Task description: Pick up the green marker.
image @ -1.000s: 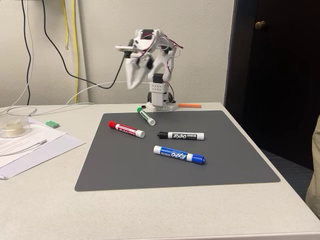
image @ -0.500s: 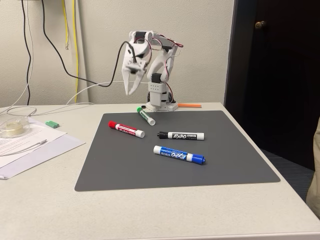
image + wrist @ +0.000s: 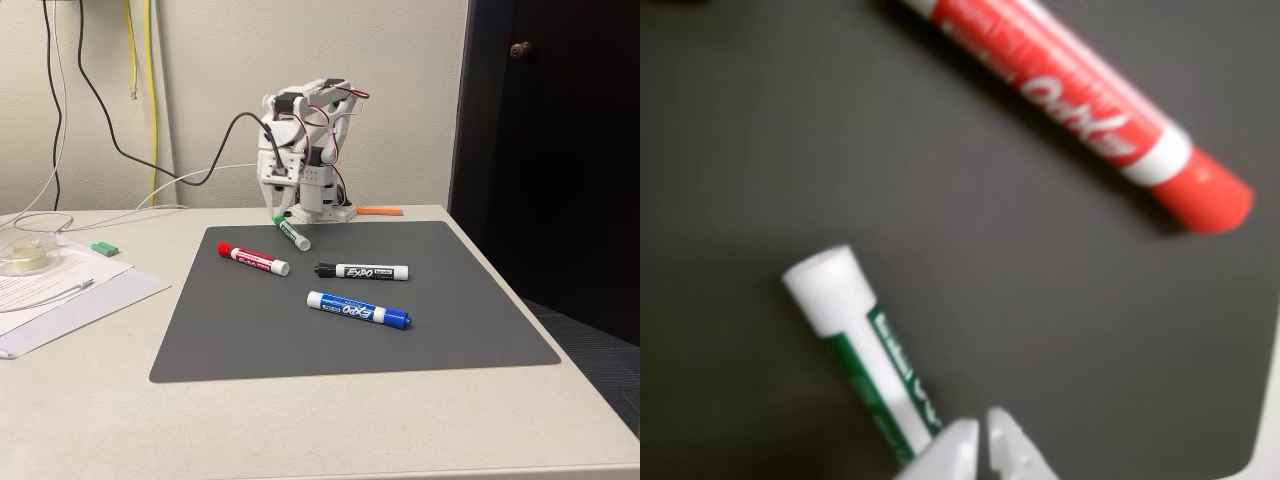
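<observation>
The green marker [image 3: 868, 360] lay flat on the grey mat [image 3: 440, 300], near the red marker [image 3: 1080, 105]. The hand [image 3: 980, 440] hung just above its barrel, fingertips seemingly clenched, though the wrist view was blurred. Descending so, it could knock the marker rolling aside.

Four markers lie on one grey mat [image 3: 250, 330]: one green marker [image 3: 293, 232], one red marker [image 3: 253, 259], one black marker [image 3: 362, 271], one blue marker [image 3: 359, 309]. One small green block [image 3: 105, 247] sits apart.
</observation>
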